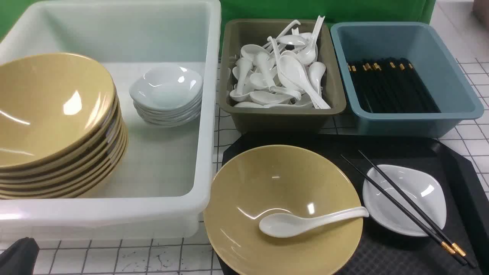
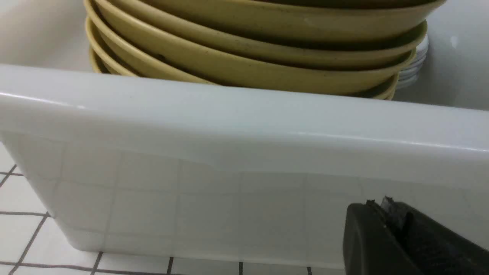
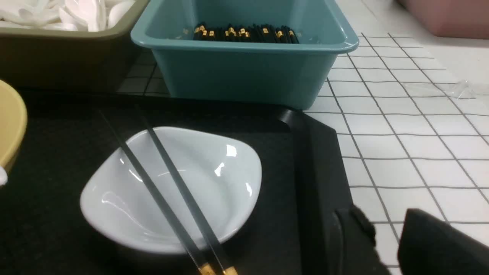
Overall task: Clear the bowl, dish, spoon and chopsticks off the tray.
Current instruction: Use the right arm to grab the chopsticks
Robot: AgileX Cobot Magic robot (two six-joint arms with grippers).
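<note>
white gridded tabletop (image 1: 153, 256), black tray (image 1: 420, 149), green backdrop (image 1: 324, 9)

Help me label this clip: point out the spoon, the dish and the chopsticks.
spoon (image 1: 280, 225), front view, on its scoop.
dish (image 1: 424, 191), front view, on its bare inside.
chopsticks (image 3: 182, 191), right wrist view, midway along one stick.

The bowl (image 1: 267, 179), dish (image 1: 420, 187) and spoon (image 1: 290, 225) are glossy and smooth; the plastic tray (image 1: 382, 256) is matt with a diamond texture.

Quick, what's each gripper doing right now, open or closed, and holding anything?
Left gripper: closed, holding nothing.
Right gripper: open, holding nothing.
</note>
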